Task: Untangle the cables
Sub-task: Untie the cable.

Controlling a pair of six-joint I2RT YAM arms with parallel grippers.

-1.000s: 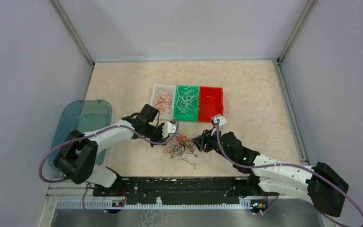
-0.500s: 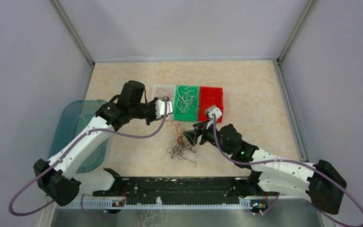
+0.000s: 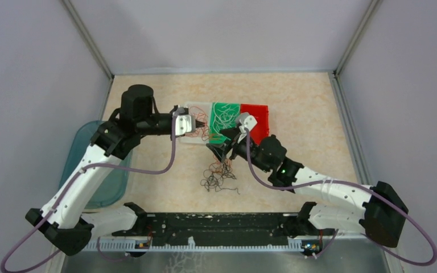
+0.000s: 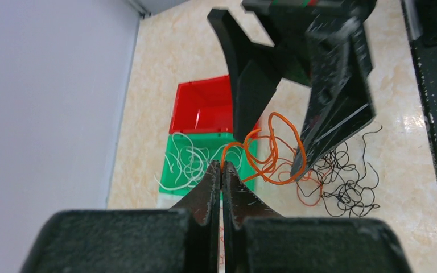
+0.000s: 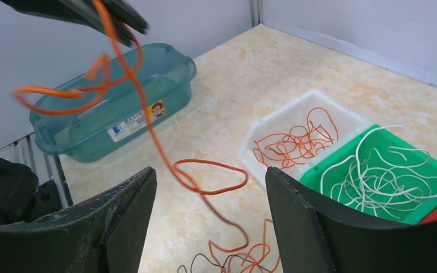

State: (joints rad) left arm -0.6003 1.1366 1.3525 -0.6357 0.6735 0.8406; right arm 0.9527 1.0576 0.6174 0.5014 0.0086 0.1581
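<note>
The left end effector [image 4: 221,166] is pinched fully closed on one end of an orange cable [image 4: 273,142] and holds it up in the air just left of the green bin [image 3: 225,103]. The right end effector [image 5: 210,176] stands wide open with nothing in it, its fingers either side of the same hanging strand just in front of that bin. The strand runs down into the tangle [image 3: 219,176] of orange and black cables on the surface, nearer than the green bin. These wires look light, limp and springy, so they are likely to snag and drag their neighbours. A grip low on the strand, close to the knot, seems best. The white bin [image 5: 273,122] touching the green bin's left side holds orange cables, the green bin holds white ones, and the red bin [image 3: 255,106] adjoins on its right. Well left sits a teal tub [image 5: 165,94], whose sticker [image 5: 134,116] shows a small cartoon and print too small to read.
</note>
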